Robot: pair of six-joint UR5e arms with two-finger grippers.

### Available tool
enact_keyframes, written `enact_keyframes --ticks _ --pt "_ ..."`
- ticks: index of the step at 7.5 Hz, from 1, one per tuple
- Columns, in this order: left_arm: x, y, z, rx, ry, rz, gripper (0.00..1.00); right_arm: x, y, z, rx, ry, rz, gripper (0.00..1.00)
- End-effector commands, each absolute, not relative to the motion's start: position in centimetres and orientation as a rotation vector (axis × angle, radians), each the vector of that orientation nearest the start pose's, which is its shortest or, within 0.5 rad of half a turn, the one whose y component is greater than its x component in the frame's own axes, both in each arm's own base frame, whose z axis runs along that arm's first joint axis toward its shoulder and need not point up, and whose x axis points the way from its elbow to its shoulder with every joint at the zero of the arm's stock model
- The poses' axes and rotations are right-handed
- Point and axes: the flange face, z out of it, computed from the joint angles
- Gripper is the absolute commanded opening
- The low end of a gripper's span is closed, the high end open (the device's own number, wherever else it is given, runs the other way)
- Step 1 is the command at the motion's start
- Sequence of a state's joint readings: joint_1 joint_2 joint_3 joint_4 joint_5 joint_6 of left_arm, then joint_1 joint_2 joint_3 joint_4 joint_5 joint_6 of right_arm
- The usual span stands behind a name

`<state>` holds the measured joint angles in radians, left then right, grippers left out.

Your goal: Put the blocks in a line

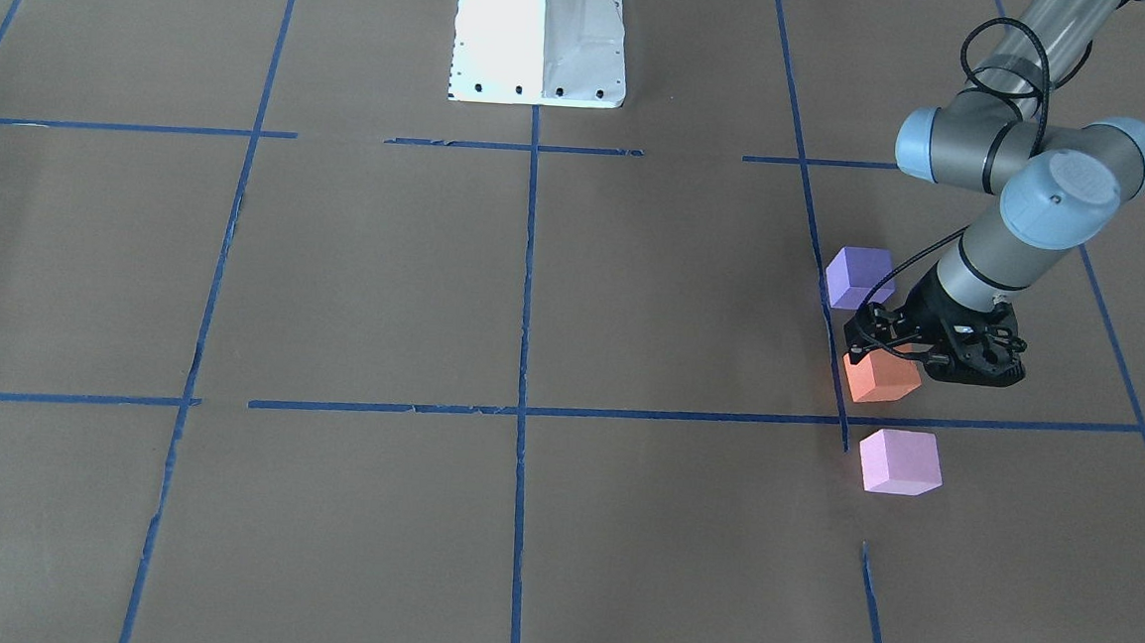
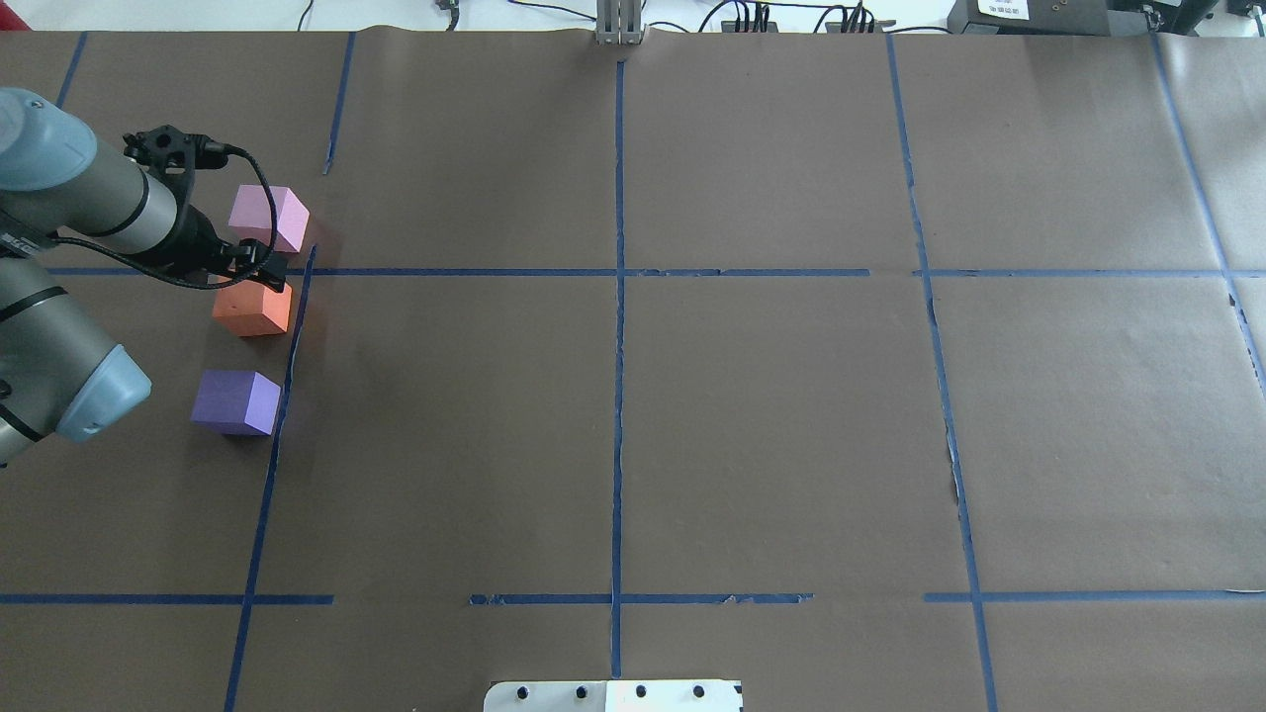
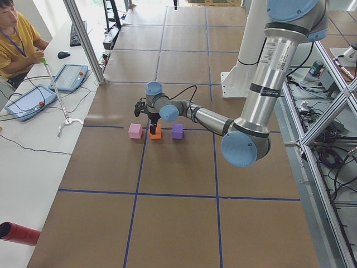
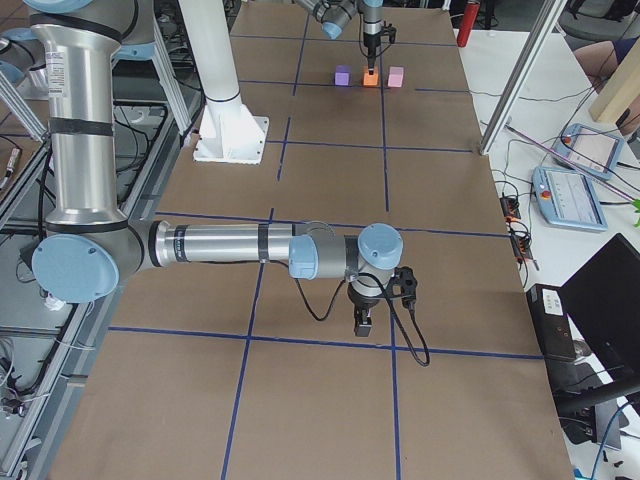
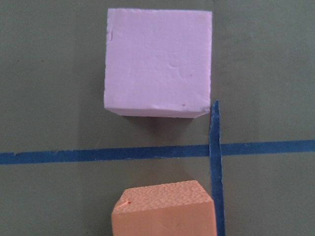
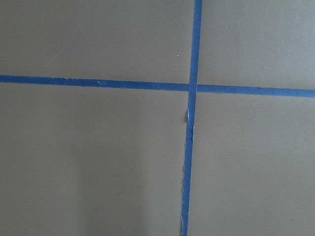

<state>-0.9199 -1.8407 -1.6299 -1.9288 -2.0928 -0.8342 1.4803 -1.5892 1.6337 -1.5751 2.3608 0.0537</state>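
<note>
Orange block [image 2: 252, 309] sits mid-row along the blue tape [image 2: 285, 371] I use as a guide, pink block [image 2: 267, 218] at its 12 o'clock, purple block [image 2: 235, 400] at 6; my left gripper [image 2: 259, 277] is at its top, possibly pinching it, I can't tell; right gripper [image 4: 363, 322] well apart, opening unreadable; brown paper [image 2: 771, 425] covers the table.

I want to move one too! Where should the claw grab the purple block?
Probably from straight above, pinching two opposite flat sides of the purple block. It sits flat with its top bare. Choose the sides not facing the orange block, so there is room.
</note>
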Motion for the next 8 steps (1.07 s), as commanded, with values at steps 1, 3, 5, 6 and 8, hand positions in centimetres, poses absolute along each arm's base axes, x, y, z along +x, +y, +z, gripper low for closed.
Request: enact_keyframes --ticks 1,3,5,6,8 --pt "25.5 -53.8 40.0 0.192 0.820 -0.041 1.00 1.8 -49.0 63.6 -0.018 -0.791 -0.051 1.00" --pt "20.2 -54.9 37.5 0.232 0.821 -0.119 1.00 1.8 -49.0 63.6 -0.018 -0.791 -0.051 1.00" --pt "19.7 -54.9 37.9 0.244 0.813 -0.082 0.99 1.8 -49.0 63.6 -0.019 -0.791 -0.051 1.00" --pt "18.6 -55.1 39.7 0.245 0.803 -0.014 0.99 1.8 -49.0 63.6 -0.018 -0.791 -0.051 1.00" --pt "11.9 -56.8 44.1 0.282 0.742 0.032 0.99 1.8 -49.0 63.6 -0.018 -0.791 -0.051 1.00"
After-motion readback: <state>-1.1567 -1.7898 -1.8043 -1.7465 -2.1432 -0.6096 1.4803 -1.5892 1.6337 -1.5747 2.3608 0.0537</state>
